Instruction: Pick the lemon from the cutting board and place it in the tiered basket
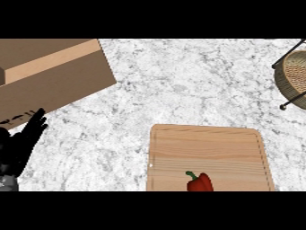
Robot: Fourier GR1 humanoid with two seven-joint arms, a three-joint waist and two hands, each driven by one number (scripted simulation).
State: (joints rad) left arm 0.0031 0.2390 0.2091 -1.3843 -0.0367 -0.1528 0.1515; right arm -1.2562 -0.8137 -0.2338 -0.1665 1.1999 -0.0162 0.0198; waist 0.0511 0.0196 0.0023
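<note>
A light wooden cutting board (208,152) lies on the marble counter at the lower middle right. On its near edge sits a red bell pepper (200,183) with a green stem; I see no lemon anywhere. The woven tiered basket (302,81) on a black wire frame stands at the right edge, partly cut off. My left hand (15,146) rests at the lower left with fingers straight and pointing up, holding nothing. My right hand does not show.
A large open cardboard box (42,76) fills the upper left corner, just above my left hand. Bare marble counter (188,81) stretches between the box, the board and the basket.
</note>
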